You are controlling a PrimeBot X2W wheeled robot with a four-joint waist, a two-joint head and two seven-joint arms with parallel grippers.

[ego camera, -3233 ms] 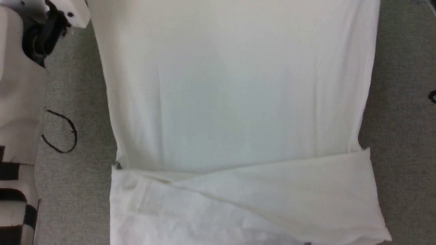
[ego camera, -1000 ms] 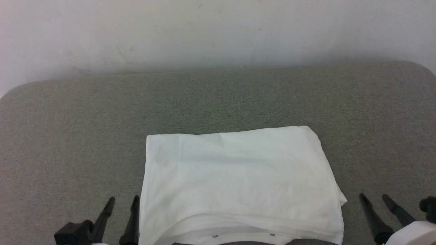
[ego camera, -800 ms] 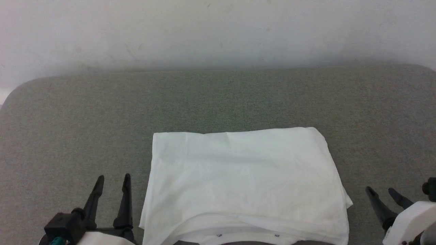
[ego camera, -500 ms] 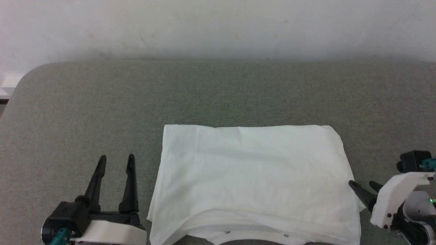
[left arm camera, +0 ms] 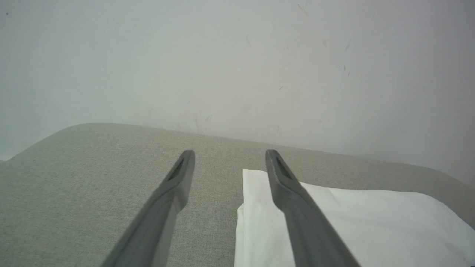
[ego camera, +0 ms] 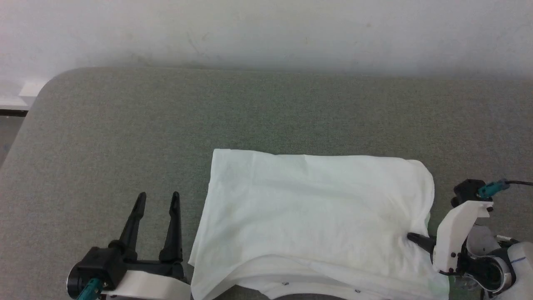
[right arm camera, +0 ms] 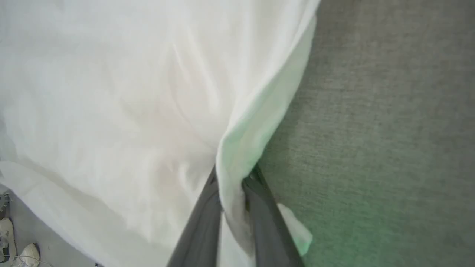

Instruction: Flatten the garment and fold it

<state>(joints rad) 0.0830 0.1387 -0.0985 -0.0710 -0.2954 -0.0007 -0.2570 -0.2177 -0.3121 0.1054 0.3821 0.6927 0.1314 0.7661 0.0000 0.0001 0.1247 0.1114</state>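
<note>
The right gripper, open a moment ago, now pinches the right edge of the folded white shirt lying on the grey table, while the left gripper waits with fingers apart just beside it, so another fold can probably start

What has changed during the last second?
The right gripper swung inward to the right edge of the white thin-fabric shirt and closed its fingers on it. The left gripper stayed open beside the left edge; the shirt stayed folded on the grey fabric surface.
</note>
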